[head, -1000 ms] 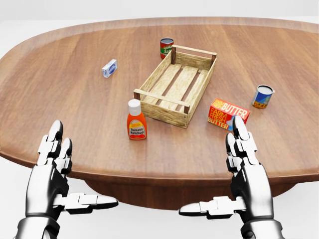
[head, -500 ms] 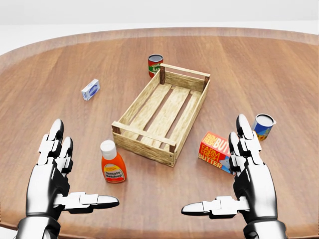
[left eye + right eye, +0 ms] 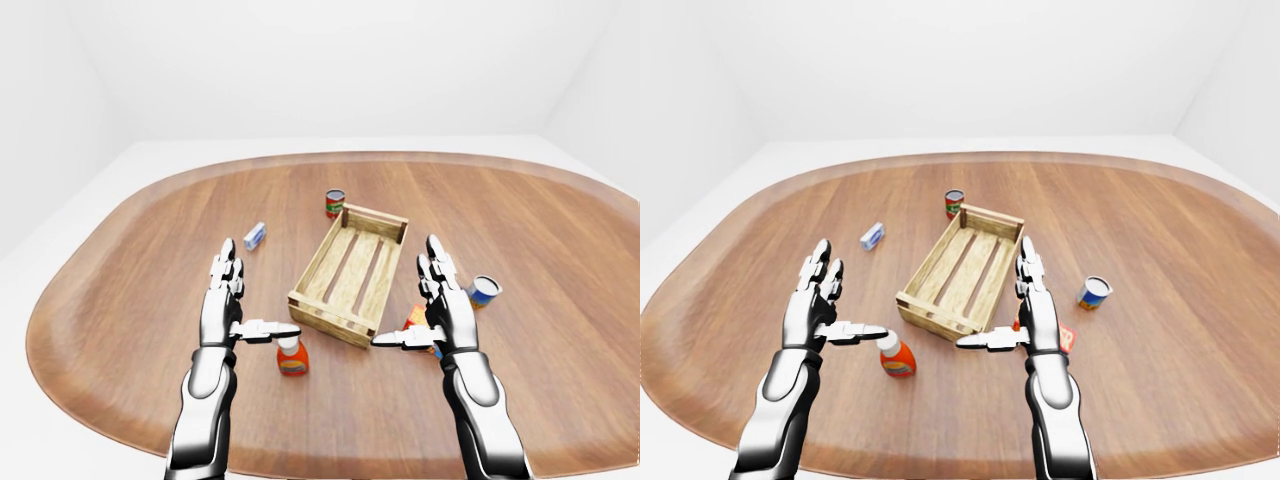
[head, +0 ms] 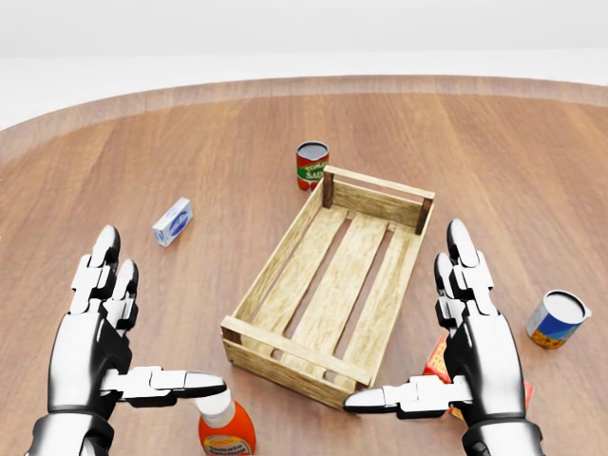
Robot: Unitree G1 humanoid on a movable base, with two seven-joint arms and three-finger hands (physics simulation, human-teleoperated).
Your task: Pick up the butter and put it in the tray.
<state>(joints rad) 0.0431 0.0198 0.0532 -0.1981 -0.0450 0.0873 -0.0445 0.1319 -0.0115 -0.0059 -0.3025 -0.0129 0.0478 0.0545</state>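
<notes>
your left hand (image 4: 100,342) is up over the near left of the tabletop (image 4: 114,152), fingers (image 4: 103,261) spread and straight, thumb stuck out toward the middle, holding nothing. your right hand (image 4: 475,351) mirrors it on the near right, fingers (image 4: 461,252) wide apart, thumb pointing left, nothing in its grip.

butter (image 3: 1065,337) lies on the tabletop at the near right, mostly hidden behind your right hand in the head view; only red and orange slivers show beside the palm there. in the right-eye view a red corner sticks out just right of the hand. can't tell if the hand touches it. it sits outside the tray, near the tray's near right corner.

tray (image 4: 328,285) is a slatted wooden crate in the middle of the tabletop, angled so its long side runs from near left to far right. nothing inside it that you can see.

ketchup bottle (image 4: 223,427) stands upright near the tray's near left corner, white cap just under your left thumb in the head view, cut off by the bottom edge. red-and-green can (image 4: 312,165) stands just beyond the tray's far left corner. small blue-and-white box (image 4: 173,221) lies well left of the tray. blue-and-yellow can (image 4: 557,319) stands to the right, well apart from the tray, right of your right hand.
</notes>
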